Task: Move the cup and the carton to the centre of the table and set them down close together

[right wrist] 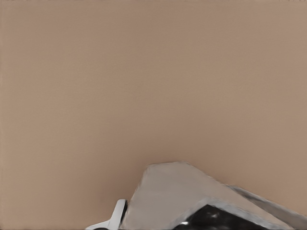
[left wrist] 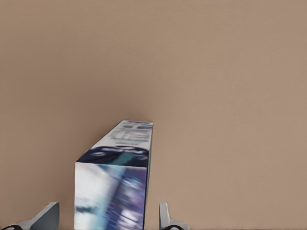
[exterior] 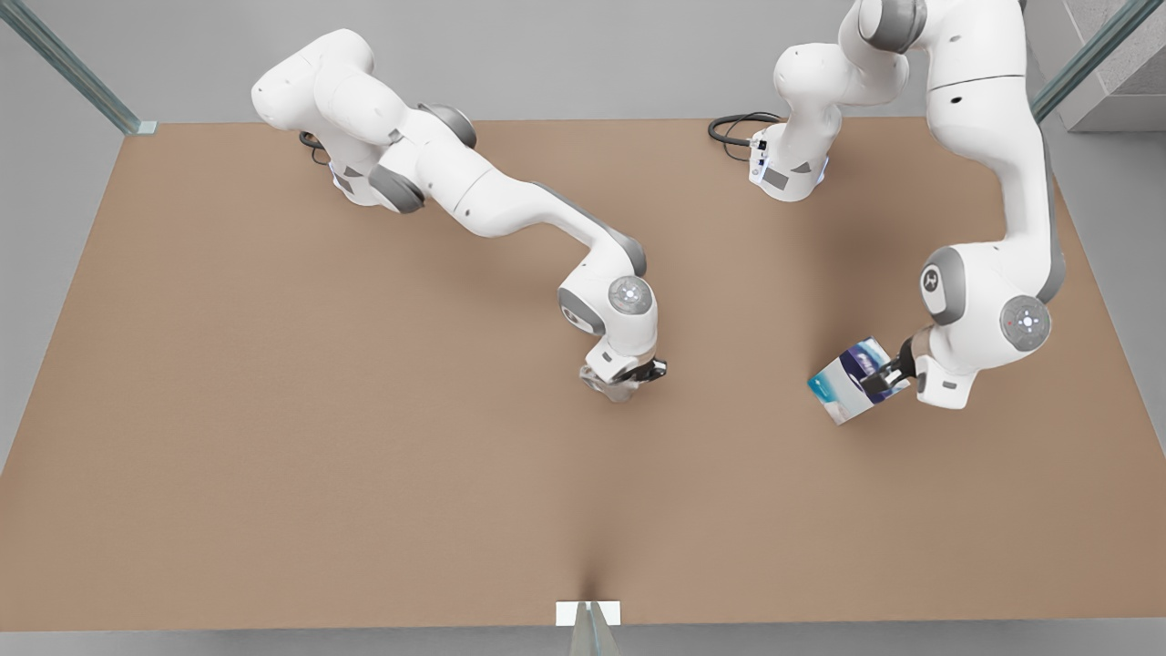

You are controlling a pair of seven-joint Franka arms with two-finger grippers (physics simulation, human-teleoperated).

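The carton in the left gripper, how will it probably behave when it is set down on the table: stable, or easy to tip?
The carton looks boxy with flat faces, so it should probably rest stably on a broad face. It hangs tilted in the left gripper, so landing on an edge might tip it. Its straight edges suggest stiffness, and it is unlikely to roll on the table.

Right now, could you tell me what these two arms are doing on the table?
Each arm has one item. The left gripper is around the carton, tilted, at the front view's right. The right gripper is at the cup near the middle of the table. The two items are well apart.
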